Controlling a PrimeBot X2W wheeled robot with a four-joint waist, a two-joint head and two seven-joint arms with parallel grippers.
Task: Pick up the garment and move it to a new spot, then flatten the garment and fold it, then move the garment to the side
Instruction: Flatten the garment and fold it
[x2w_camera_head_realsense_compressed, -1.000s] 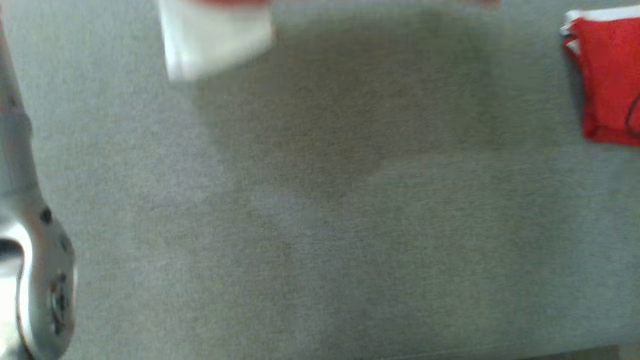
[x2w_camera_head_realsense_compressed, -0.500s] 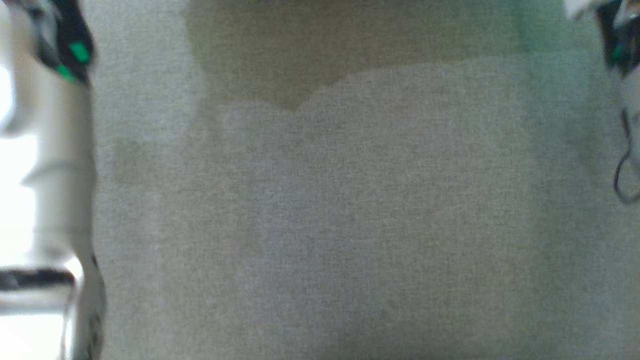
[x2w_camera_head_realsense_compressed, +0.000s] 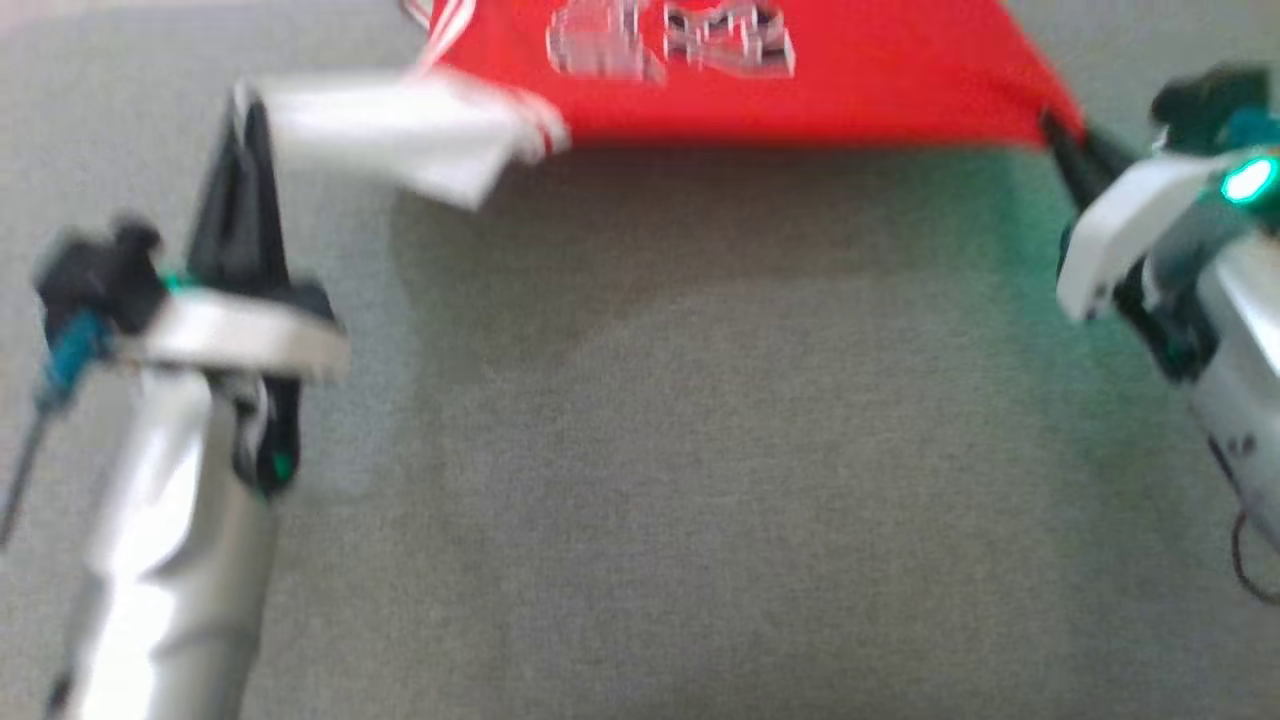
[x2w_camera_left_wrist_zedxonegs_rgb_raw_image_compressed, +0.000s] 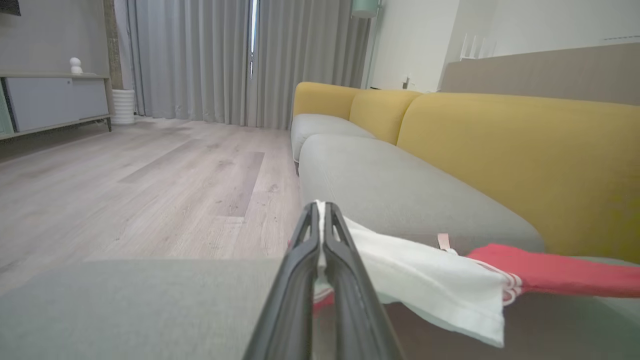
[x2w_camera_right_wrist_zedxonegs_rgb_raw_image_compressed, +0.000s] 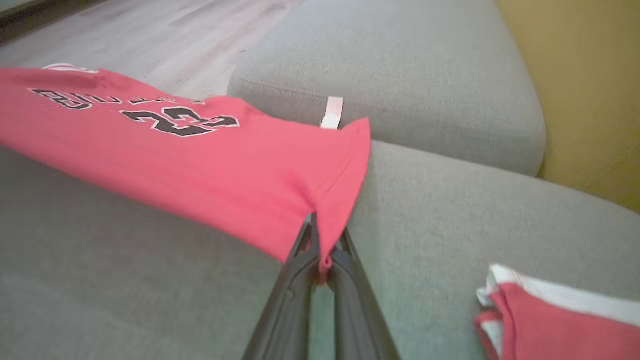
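Now over the grey sofa cushion (x2w_camera_head_realsense_compressed: 700, 450) — holding the red garment (x2w_camera_head_realsense_compressed: 850, 95) stretched above it, long axis running arm to arm. Clamped on its white sleeve with the left gripper (x2w_camera_head_realsense_compressed: 245, 105), on its red hem corner with the right gripper (x2w_camera_head_realsense_compressed: 1050, 125) — equally near both, so probably lowering together.

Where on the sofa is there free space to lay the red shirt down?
The grey seat cushion is bare between the left fingers and the right fingers, below the held red jersey. Crowded beside the right fingers, where a folded red garment lies.
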